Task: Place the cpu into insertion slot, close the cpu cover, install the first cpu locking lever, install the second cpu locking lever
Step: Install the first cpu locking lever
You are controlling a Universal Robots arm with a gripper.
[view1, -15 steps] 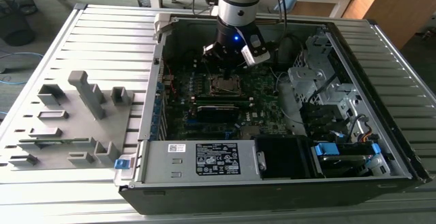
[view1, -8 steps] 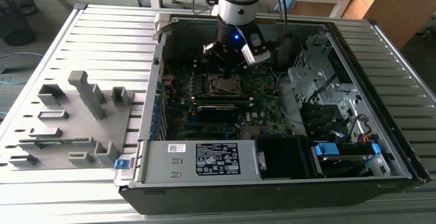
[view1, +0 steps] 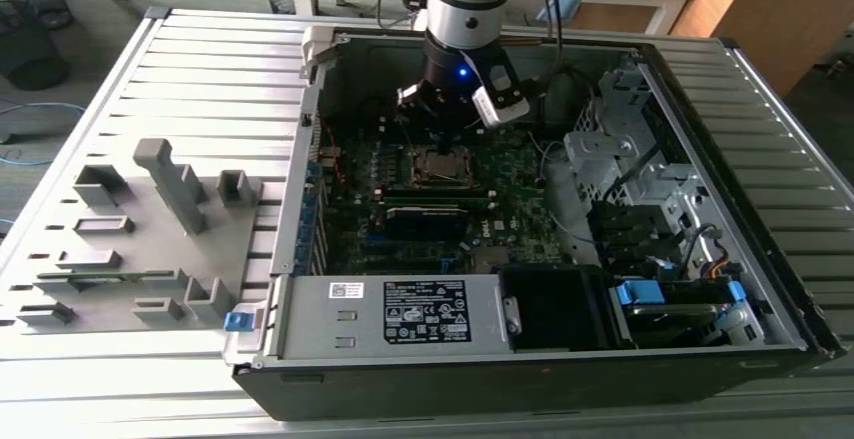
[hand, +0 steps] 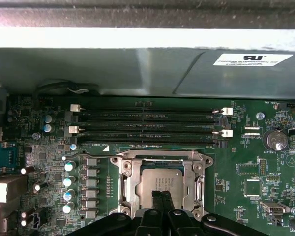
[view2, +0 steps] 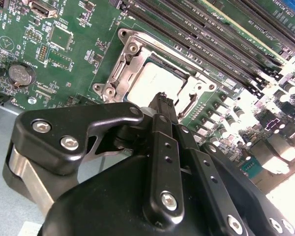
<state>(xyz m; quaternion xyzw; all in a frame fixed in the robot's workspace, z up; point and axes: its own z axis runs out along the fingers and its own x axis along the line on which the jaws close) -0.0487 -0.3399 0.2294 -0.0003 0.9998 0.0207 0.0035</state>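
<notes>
The cpu (hand: 160,181) is a dull silver square lying flat in its socket on the green motherboard (hand: 246,162). The silvery cpu cover (hand: 128,179) lies down around it, with the chip showing through its window. My gripper (hand: 162,196) is shut with nothing visible between its black fingers, and its tips are at the chip's near edge. In the second wrist view the gripper (view2: 162,100) points at the cpu (view2: 148,83) inside the cover (view2: 122,66). In the exterior view the gripper (view1: 441,147) hangs over the socket (view1: 441,167) inside the open computer case. I cannot make out the locking levers' positions.
Black memory slots (hand: 147,123) run beside the socket, and the case wall (hand: 113,69) rises just past them. A power supply (view1: 387,314) and drive bays (view1: 667,299) fill the case's near side. A grey fixture plate (view1: 134,229) with holders lies at the exterior view's left.
</notes>
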